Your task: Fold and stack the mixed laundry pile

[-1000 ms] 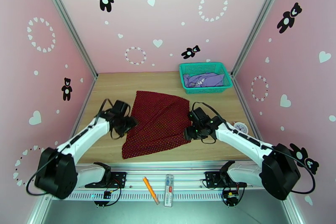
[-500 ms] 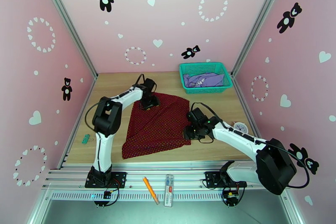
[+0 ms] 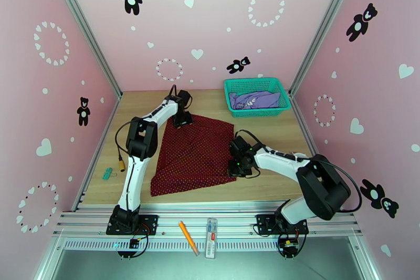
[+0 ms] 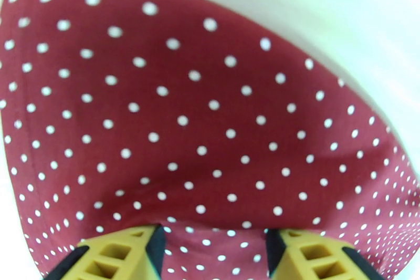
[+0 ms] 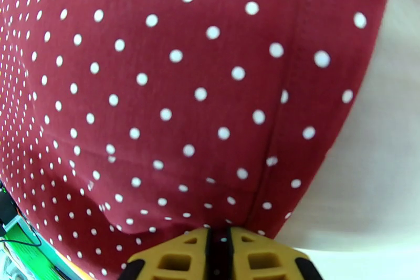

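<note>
The dark red dotted cloth [image 3: 197,152] lies spread flat on the wooden table. My left gripper [image 3: 182,120] is stretched out to the cloth's far left corner. In the left wrist view its yellow fingers [image 4: 126,255] stand apart, open, with the cloth [image 4: 199,118] lying between them. My right gripper [image 3: 234,167] sits at the cloth's near right corner. In the right wrist view its fingertips [image 5: 173,260] are pressed almost together on the cloth's hemmed edge [image 5: 210,118]. The lavender T-shirt [image 3: 255,100] lies crumpled in the teal basket [image 3: 260,113].
The teal basket stands at the table's far right corner, close to the pink walls. A small green clip [image 3: 107,173] lies near the left table edge. An orange pencil [image 3: 187,237] and a clear ruler [image 3: 211,231] rest on the front rail.
My left arm swung from the cloth's near left side out to its far left corner. My right gripper closed on the cloth's right corner, and that arm's elbow drew in.
</note>
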`<state>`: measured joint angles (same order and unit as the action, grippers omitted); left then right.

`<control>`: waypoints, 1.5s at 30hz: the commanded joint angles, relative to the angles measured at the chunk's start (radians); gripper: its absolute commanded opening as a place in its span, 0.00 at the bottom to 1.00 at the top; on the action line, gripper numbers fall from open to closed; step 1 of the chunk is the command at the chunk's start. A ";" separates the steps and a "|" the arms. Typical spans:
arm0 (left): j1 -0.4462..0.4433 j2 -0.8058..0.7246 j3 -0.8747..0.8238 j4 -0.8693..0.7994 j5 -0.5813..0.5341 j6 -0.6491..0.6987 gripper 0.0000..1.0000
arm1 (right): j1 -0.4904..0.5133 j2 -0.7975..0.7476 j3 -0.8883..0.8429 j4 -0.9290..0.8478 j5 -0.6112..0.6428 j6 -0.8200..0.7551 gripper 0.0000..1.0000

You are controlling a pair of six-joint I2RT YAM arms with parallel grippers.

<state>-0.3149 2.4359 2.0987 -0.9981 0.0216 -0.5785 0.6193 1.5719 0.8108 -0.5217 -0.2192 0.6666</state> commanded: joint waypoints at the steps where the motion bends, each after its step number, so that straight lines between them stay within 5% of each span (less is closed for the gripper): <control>1: 0.041 0.089 0.053 -0.046 -0.032 0.029 0.57 | 0.004 0.095 0.087 -0.006 0.028 -0.043 0.25; 7: 0.078 0.160 0.218 -0.079 -0.020 0.051 0.56 | 0.005 0.202 0.272 -0.070 0.027 -0.097 0.37; 14: 0.111 0.117 0.355 -0.088 -0.020 0.083 0.57 | 0.005 0.043 0.424 -0.243 0.070 -0.269 0.61; 21: 0.117 -0.072 0.348 -0.078 -0.042 0.112 0.77 | 0.033 -0.058 0.452 -0.346 0.082 -0.543 0.66; 31: 0.052 -0.684 -0.327 0.017 -0.077 0.053 0.78 | 0.176 0.008 0.385 -0.446 0.345 -1.117 0.62; 38: 0.050 -1.014 -0.682 -0.007 -0.092 -0.011 0.78 | 0.221 0.056 0.321 -0.405 0.328 -1.186 0.55; 45: 0.049 -1.154 -0.878 -0.036 -0.074 -0.070 0.78 | 0.235 0.100 0.299 -0.298 0.323 -1.190 0.50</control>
<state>-0.2691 1.3190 1.2716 -1.0119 -0.0525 -0.6060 0.8455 1.6421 1.1156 -0.8639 0.0921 -0.5030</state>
